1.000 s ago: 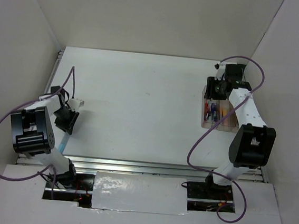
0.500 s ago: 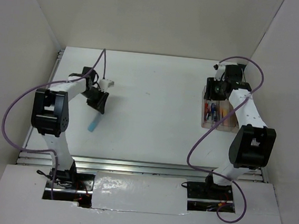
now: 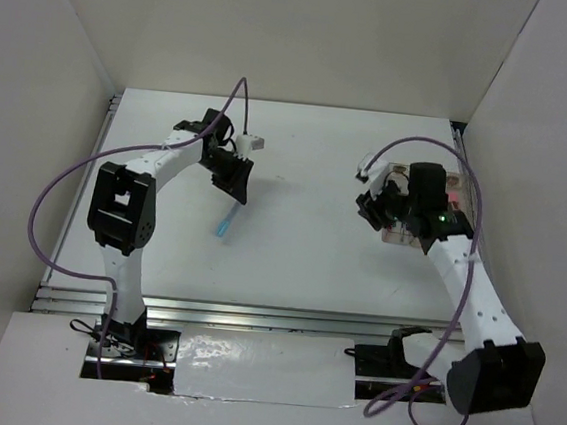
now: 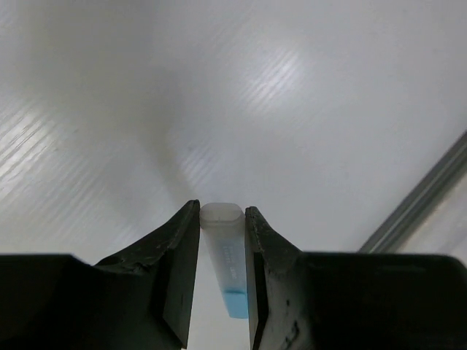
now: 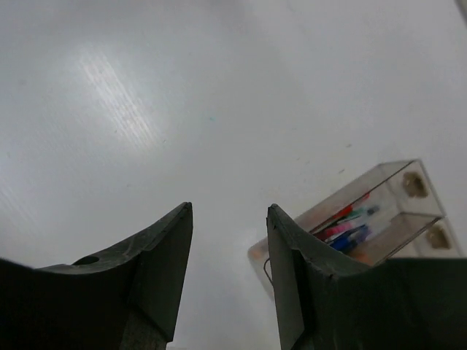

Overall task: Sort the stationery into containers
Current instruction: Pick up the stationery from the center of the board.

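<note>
My left gripper [image 3: 235, 196] is shut on a slim light-blue marker [image 3: 225, 223], which hangs from it above the table left of centre. In the left wrist view the marker [image 4: 228, 255], with its light-blue end toward the table, sits between the fingertips of that gripper [image 4: 221, 208]. My right gripper [image 3: 370, 203] is open and empty at the left side of the clear bins [image 3: 453, 189], which the right arm mostly hides. The right wrist view shows the open gripper [image 5: 228, 208] and the bins [image 5: 379, 219] holding red, pink and blue pens.
White walls enclose the table on three sides. A metal rail [image 4: 427, 193] runs along the table's edge in the left wrist view. Purple cables loop off both arms.
My left arm has swung from the near left toward the middle, carrying the light-blue marker. My right gripper has drawn back from above the bins to their left side.
</note>
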`<state>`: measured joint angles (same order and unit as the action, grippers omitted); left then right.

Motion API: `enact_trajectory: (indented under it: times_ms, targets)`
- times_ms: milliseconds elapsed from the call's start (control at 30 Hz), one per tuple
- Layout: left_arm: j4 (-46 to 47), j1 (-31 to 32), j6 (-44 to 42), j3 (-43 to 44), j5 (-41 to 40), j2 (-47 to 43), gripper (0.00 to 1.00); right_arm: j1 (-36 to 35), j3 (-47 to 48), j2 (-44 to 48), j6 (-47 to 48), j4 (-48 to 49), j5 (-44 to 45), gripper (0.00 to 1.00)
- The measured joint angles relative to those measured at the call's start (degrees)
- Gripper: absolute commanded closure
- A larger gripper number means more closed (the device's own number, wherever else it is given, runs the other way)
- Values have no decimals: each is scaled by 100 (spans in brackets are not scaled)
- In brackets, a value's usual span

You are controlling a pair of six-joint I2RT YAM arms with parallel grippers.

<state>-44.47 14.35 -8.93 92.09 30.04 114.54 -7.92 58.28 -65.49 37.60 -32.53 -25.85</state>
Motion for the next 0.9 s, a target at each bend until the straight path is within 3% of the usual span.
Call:
enact_trajectory:
  times_ms: [167,300,667,900]
  targets:
    - [-330,223,260,487,570,120,100,-1032,-1071,1237,1731,398,26,47]
    - [-623,415,391,704,944,197,100,-1871,-1589,1589,2830,868,35,46]
    - [-1423,1493,452,879,1338,452,100,-3567,-1674,658,4546,2006,9,38]
    - [-1609,1558,455,890,1611,494,100,-4216,-1672,201,5104,2006,90,32]
